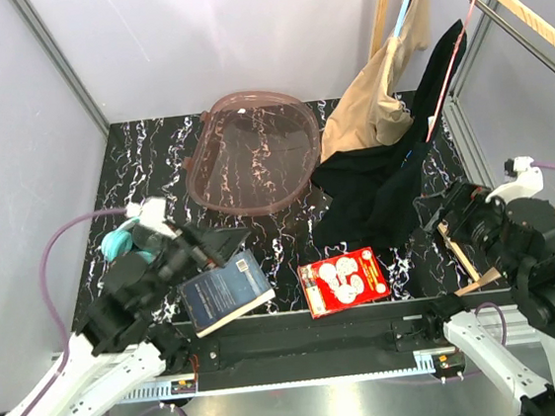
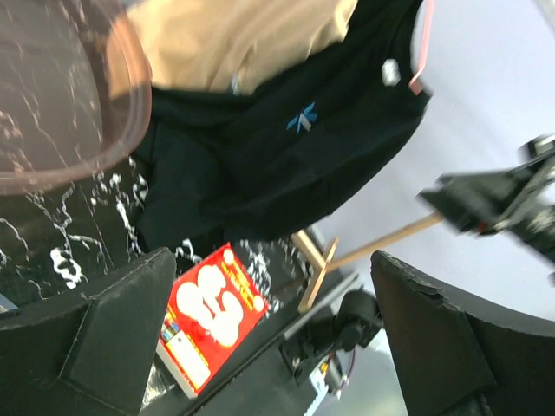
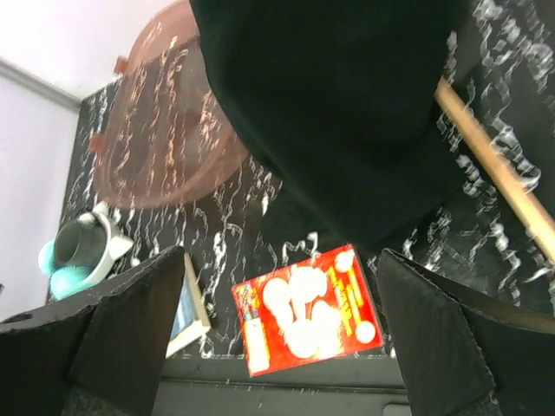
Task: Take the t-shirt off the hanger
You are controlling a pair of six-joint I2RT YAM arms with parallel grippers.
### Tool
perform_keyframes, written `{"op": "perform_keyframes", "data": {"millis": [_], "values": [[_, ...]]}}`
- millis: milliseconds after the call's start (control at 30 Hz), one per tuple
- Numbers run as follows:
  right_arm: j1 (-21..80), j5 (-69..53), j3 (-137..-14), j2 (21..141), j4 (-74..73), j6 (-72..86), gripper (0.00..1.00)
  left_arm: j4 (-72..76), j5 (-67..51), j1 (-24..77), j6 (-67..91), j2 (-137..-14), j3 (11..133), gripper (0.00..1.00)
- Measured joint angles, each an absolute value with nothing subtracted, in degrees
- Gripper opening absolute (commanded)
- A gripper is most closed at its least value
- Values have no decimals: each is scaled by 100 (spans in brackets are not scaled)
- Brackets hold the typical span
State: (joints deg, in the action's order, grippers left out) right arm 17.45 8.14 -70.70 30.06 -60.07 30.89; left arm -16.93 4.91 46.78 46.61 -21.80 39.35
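Black t-shirt (image 1: 385,187) hangs on a pink hanger (image 1: 451,65), hem pooled on the worktop (image 1: 285,229) below the hanger; left claw (image 2: 273,286) and right claw (image 3: 282,277) gape wide, empty, well below the hanger, so probably best to pinch cloth near its hem.

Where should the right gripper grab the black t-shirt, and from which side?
I'd take the black t-shirt by its loose lower fabric pooled on the table, coming in from the near right with the open right gripper. Its top hangs on the pink hanger, and the tan shirt overlaps its left side.
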Motion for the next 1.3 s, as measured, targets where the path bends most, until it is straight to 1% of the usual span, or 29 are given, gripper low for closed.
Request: {"op": "perform_keyframes", "data": {"millis": [100,233,533,700,767,900,1067,1200,1300], "values": [[1745,1083,-7485,3330,-6053,2932,100,-1833,274,4678,4630,-3249,4484,99],[1745,1612,-8130,3778,-6292,2740,100,-1890,154,4845,4364,-5057,5826,99],[1745,2613,-9404,4652,-6659,2493,100,-1894,576,6383,3183,-8344,9220,93],[1745,2834,-9918,4941,-6845,2421,100,-1586,829,6818,2510,-9679,10575,89],[1745,2853,-9994,4958,-6912,2421,100,-1472,891,6910,2305,-10071,10899,84],[1745,2912,-10095,4956,-7059,2421,100,-1291,967,7004,1994,-10737,11402,80],[1745,2998,-10158,4954,-7207,2340,100,-1046,1100,7008,1855,-11056,11557,77],[1745,3017,-10178,4952,-7238,2241,100,-687,1227,7006,1765,-11198,11601,71],[1745,3057,-10178,4943,-7244,2163,100,-561,1291,7000,1680,-11349,11747,69]]}}
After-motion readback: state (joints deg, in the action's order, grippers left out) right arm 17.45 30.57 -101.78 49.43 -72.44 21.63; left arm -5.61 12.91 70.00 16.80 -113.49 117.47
